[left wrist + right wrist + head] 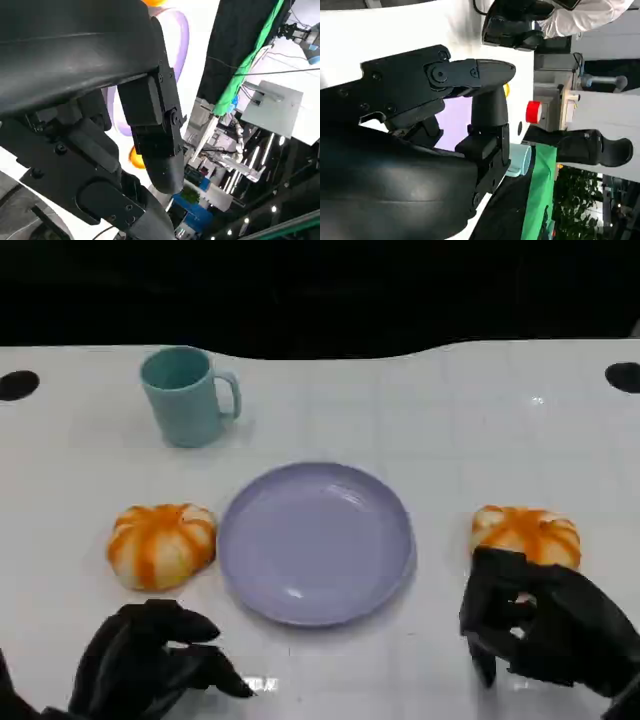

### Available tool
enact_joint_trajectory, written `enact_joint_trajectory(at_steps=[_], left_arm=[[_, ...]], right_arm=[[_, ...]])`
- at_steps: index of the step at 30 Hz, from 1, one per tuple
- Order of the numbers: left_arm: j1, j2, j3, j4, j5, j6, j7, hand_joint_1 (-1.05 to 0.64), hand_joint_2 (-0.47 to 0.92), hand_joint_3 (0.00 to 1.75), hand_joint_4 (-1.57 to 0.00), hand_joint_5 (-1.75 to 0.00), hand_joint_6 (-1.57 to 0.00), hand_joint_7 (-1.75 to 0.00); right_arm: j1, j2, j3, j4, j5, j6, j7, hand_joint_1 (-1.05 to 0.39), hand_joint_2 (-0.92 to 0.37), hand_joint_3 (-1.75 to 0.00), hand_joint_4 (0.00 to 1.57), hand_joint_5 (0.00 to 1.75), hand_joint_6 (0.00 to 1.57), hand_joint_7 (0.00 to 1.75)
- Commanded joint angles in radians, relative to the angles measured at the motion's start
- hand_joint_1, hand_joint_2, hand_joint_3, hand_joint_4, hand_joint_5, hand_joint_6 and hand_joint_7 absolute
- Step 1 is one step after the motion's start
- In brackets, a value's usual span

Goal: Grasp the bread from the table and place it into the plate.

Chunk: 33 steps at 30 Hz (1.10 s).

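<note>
Two round orange-and-white breads lie on the white table in the head view, one (161,544) left of the lavender plate (315,540) and one (527,535) to its right. The plate holds nothing. My right hand (545,628) sits just in front of the right bread, fingers partly curled and reaching its near edge, with nothing held. My left hand (150,660) hovers near the front edge, below the left bread and apart from it, fingers spread and empty. The left wrist view shows the plate (181,40) and a bit of bread (136,158) past my fingers (155,145).
A teal cup (186,396) stands at the back left, behind the left bread; the right wrist view shows it too (520,162), beyond the plate (455,125). My left arm's white sleeve (582,17) is beside the table. Bare table lies behind the plate.
</note>
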Motion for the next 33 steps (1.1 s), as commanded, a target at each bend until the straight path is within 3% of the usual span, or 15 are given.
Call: enact_joint_trajectory(at_steps=[1,26,31,33], left_arm=[[-0.004,0.009,0.003,0.011,0.018,-0.026,0.006,-0.97,0.63,0.01,-1.57,-0.44,-1.57,-0.18],[-0.005,0.008,0.005,0.008,0.017,-0.018,0.003,-0.96,0.63,0.00,-1.57,-0.43,-1.57,-0.18],[-0.004,0.009,0.005,0.009,0.020,-0.021,0.005,-0.96,0.63,0.00,-1.57,-0.43,-1.57,-0.18],[-0.005,0.009,0.005,0.012,0.021,-0.027,0.003,-0.96,0.63,0.00,-1.57,-0.43,-1.57,-0.18]], right_arm=[[-0.006,-0.018,-0.016,0.008,0.017,-0.005,0.008,-0.43,-0.92,-0.26,0.90,1.75,0.69,1.75],[-0.012,-0.012,-0.020,0.014,0.010,-0.018,0.001,-0.44,-0.92,-0.25,0.91,1.75,0.71,1.75],[-0.017,-0.010,-0.024,0.020,0.007,-0.054,-0.004,-0.44,-0.92,-0.26,0.82,1.75,0.59,1.73],[-0.024,-0.013,-0.026,0.020,0.004,-0.067,-0.009,-0.46,-0.92,-0.25,0.74,1.75,0.54,1.61]])
